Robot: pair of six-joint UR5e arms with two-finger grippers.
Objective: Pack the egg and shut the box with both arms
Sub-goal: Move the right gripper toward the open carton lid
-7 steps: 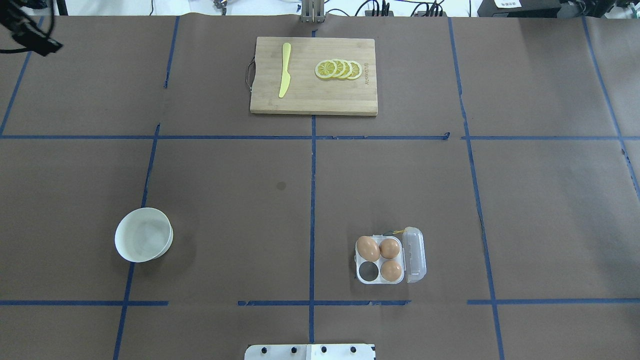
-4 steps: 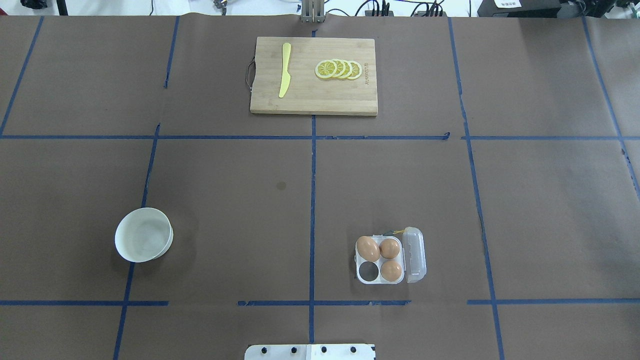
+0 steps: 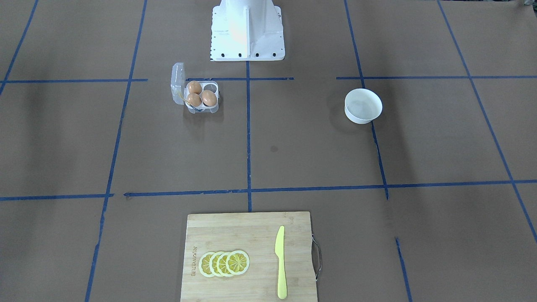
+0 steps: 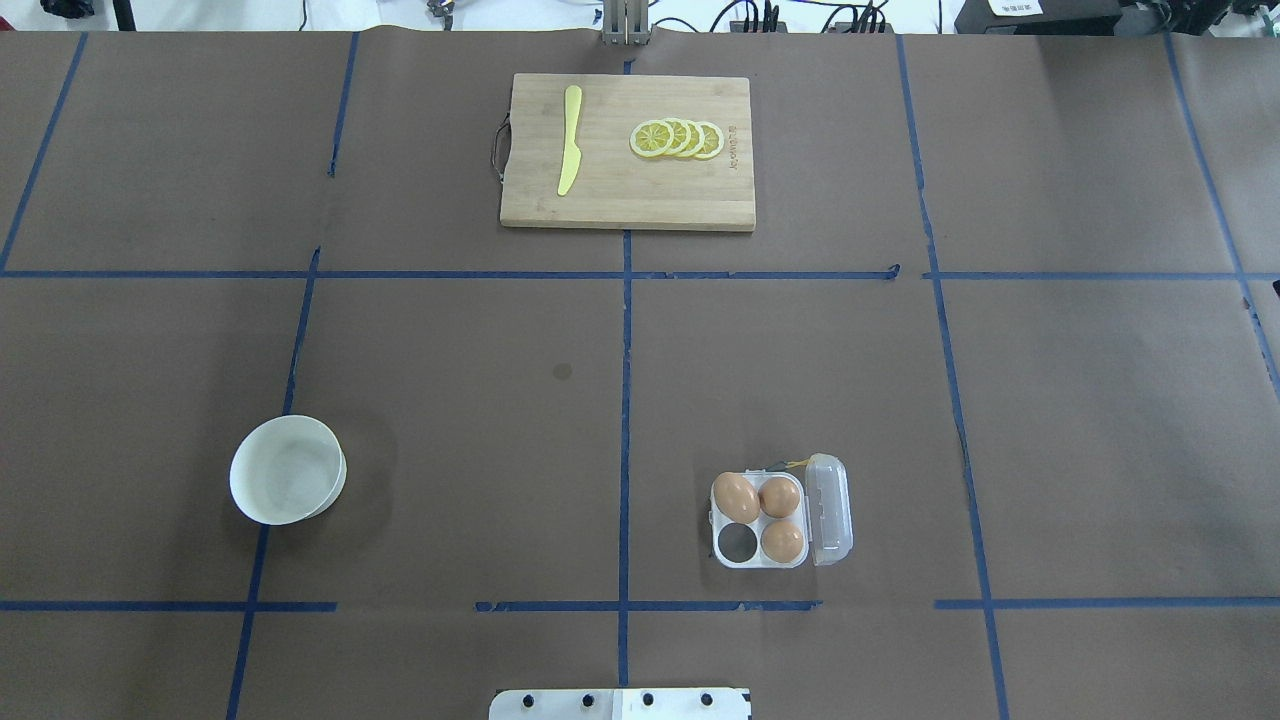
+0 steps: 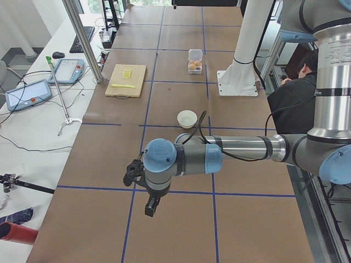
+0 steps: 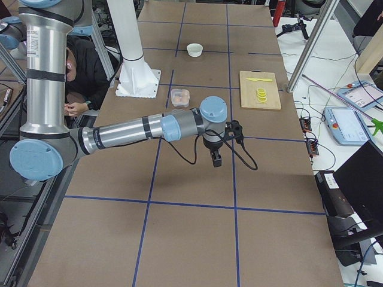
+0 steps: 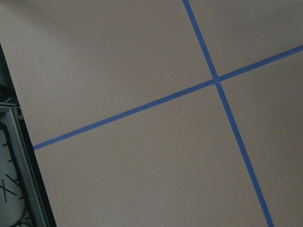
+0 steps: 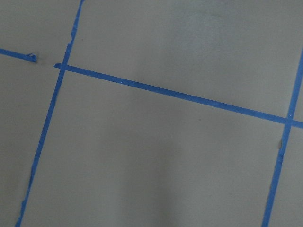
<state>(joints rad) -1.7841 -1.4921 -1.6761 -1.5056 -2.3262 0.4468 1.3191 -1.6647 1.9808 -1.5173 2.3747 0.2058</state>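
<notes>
The clear four-cell box [image 4: 830, 508] stands open on the table, its lid hinged out to the right in the overhead view; it also shows in the front view [image 3: 177, 82]. Three brown eggs [image 4: 736, 497] [image 4: 779, 496] [image 4: 782, 541] fill three cells, and the near-left cell [image 4: 738, 541] is empty. No loose egg is in view. My left gripper [image 5: 151, 208] hangs over bare table far from the box, seen only in the left side view. My right gripper [image 6: 215, 159] shows in the right side view, past the box. I cannot tell whether either is open or shut.
A white bowl [image 4: 288, 470] stands on the left and looks empty. A wooden cutting board [image 4: 627, 200] at the far edge carries a yellow knife [image 4: 570, 140] and lemon slices [image 4: 678, 138]. The white pedestal base [image 3: 247, 33] is at the near edge.
A black part of the left arm at the overhead view's top-left corner has moved out of view. The box, eggs and bowl have not moved.
</notes>
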